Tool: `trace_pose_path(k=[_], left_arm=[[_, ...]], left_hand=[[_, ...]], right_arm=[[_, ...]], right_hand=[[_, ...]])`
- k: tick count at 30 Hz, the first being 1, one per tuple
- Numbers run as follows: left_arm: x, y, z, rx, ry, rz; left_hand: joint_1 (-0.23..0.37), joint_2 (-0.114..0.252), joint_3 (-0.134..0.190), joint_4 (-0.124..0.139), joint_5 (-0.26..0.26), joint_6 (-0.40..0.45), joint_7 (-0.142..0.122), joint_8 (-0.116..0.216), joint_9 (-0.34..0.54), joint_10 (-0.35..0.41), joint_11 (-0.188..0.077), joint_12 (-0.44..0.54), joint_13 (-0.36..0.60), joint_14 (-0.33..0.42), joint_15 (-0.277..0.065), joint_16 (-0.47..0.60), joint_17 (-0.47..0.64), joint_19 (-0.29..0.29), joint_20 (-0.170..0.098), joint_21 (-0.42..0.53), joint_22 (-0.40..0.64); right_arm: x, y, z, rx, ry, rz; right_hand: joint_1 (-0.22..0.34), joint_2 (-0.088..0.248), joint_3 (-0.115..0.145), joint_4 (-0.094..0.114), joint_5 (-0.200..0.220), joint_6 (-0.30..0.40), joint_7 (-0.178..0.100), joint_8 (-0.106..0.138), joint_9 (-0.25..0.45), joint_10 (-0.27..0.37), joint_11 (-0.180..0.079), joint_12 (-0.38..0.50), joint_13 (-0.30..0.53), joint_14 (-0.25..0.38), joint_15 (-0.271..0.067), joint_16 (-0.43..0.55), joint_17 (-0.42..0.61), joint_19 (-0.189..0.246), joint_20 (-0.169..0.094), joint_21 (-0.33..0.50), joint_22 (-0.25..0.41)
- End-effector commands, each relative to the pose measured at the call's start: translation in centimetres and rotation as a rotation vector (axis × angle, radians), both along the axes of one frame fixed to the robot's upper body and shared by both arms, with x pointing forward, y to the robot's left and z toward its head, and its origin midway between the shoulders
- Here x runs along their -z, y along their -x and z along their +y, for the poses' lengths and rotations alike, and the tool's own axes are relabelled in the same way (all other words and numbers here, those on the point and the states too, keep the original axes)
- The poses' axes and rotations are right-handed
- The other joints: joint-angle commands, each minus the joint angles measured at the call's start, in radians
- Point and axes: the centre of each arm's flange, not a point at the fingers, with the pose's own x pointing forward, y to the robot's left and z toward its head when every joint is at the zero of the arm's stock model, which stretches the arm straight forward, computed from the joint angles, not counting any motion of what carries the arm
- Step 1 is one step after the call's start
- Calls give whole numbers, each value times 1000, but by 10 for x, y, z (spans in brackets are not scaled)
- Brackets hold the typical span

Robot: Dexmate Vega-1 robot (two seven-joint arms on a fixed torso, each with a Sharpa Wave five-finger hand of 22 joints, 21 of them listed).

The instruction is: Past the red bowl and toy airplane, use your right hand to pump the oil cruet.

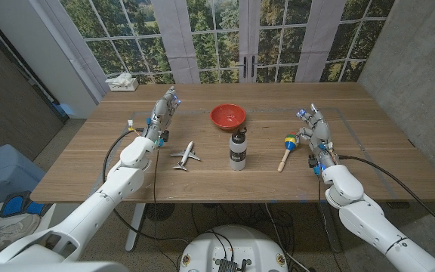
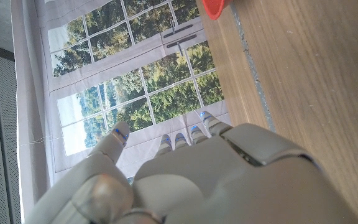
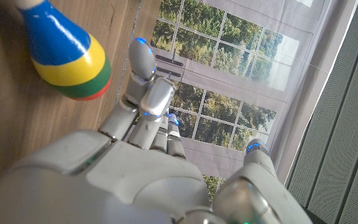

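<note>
Nearest the camera, both arms reach in over the near edge of the bench, each hand holding nothing. On the right, the right hand stands with fingers spread and pointing away, just right of a striped maraca. On the left, the left hand waits with fingers apart, near the toy airplane. Mid-bench stands the oil cruet, upright, with the red bowl just beyond it. As I judge it, the reach has not begun. Sweeping left toward the cruet, the right hand could knock the maraca rolling, and an off-centre press on the tall, narrow cruet could tip it toward the airplane.
</note>
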Motion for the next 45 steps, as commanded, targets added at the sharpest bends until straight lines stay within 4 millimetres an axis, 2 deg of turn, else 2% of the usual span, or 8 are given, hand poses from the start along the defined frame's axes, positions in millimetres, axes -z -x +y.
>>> trace_pose_path(k=[1,26,38,45], left_arm=[[2,6,1,1,-2,-9],[8,25,4,-2,-2,-35],[7,27,5,6,-9,-44],[8,30,6,7,-6,-50]], left_hand=[[7,65,3,-8,4,-11,2,7,3,-38,-6,8,3,-89,-84,5,0,-4,-52,8,5],[7,66,1,-12,5,-9,1,8,3,-37,-6,9,3,-89,-84,6,0,-4,-50,9,5],[7,66,0,-14,5,-9,1,9,3,-37,-6,9,3,-89,-84,5,0,-4,-50,8,5],[7,66,0,-15,5,-8,1,9,3,-36,-6,9,3,-88,-84,6,0,-4,-50,8,5]], right_arm=[[15,20,0,11,-15,3],[44,61,3,34,-37,7],[55,70,8,27,-45,21],[57,68,9,19,-34,21]], right_hand=[[-2,4,4,7,8,9,2,5,5,10,1,6,2,3,-3,9,0,7,-10,10,5],[-5,7,9,6,8,17,2,3,5,19,3,4,2,12,-3,14,0,14,-19,20,1],[-1,8,13,2,9,16,4,1,5,20,2,2,2,19,-4,16,0,16,-22,23,-5],[0,7,15,1,9,20,3,2,5,21,2,1,3,20,-3,16,0,13,-21,13,-22]])
